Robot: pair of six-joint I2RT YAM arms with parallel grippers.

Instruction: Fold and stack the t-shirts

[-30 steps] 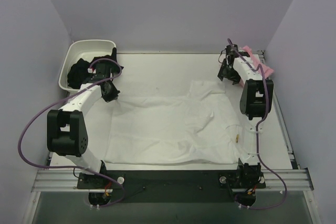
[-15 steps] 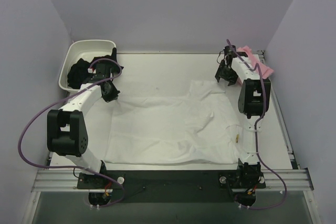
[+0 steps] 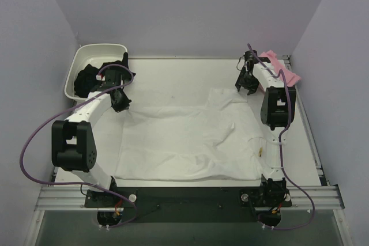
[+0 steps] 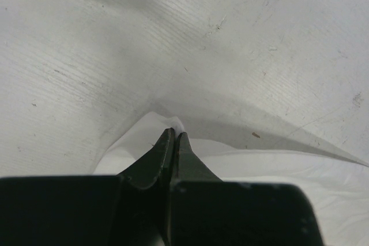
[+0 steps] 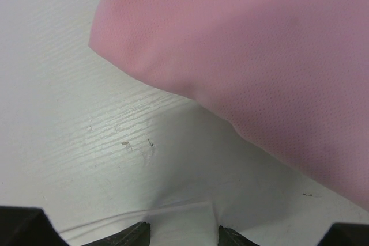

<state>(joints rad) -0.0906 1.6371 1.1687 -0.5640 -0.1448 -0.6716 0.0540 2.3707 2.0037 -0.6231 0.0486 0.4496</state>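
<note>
A white t-shirt [image 3: 190, 136] lies spread out over the middle of the table, a small yellow tag [image 3: 260, 152] near its right edge. My left gripper [image 3: 121, 106] is at the shirt's far left corner, and in the left wrist view its jaws [image 4: 174, 134] are shut on a peak of white cloth [image 4: 259, 165]. My right gripper [image 3: 247, 87] hangs over the shirt's far right corner. In the right wrist view it [image 5: 183, 233] stands open, its fingertips either side of the white cloth edge [image 5: 179, 217]. A folded pink t-shirt [image 3: 282, 68] [image 5: 259, 44] lies just beyond it.
A white tub [image 3: 86, 56] stands at the back left with dark clothes [image 3: 89, 79] in it and spilling over its rim, close behind the left wrist. Purple walls close in on both sides, and the table's right edge runs past the pink t-shirt.
My right gripper has shifted a little to the left, toward the white shirt's far right corner, and its jaws have narrowed. The left arm has not moved.
</note>
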